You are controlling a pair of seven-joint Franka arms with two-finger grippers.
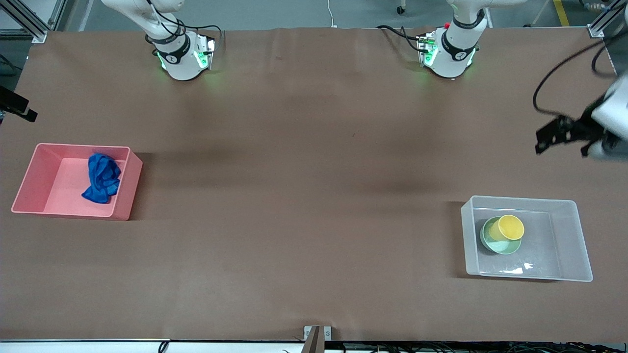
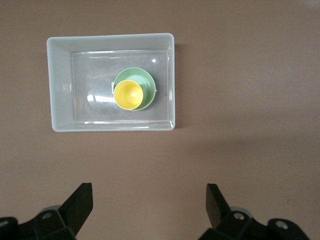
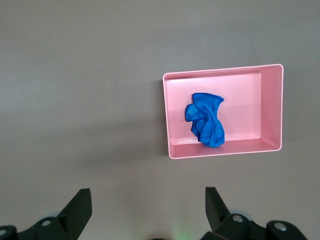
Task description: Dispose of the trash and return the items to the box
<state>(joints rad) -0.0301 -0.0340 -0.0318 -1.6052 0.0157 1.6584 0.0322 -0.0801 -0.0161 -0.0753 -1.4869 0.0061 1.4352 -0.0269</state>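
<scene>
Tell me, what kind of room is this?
Probably a robot lab: two arm bases bolted to a brown table, metal framing at its corners, and a pink bin and clear box set out for practice.

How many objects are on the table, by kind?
Bins: 2, pink opaque rectangular bin and clear translucent plastic tub
Cloths: 1, blue crumpled cloth wad, in the pink bin
Cups: 1, yellow plastic cup, sitting in the bowl
Bowls: 1, mint-green round bowl, in the tub
Total: 5
</scene>
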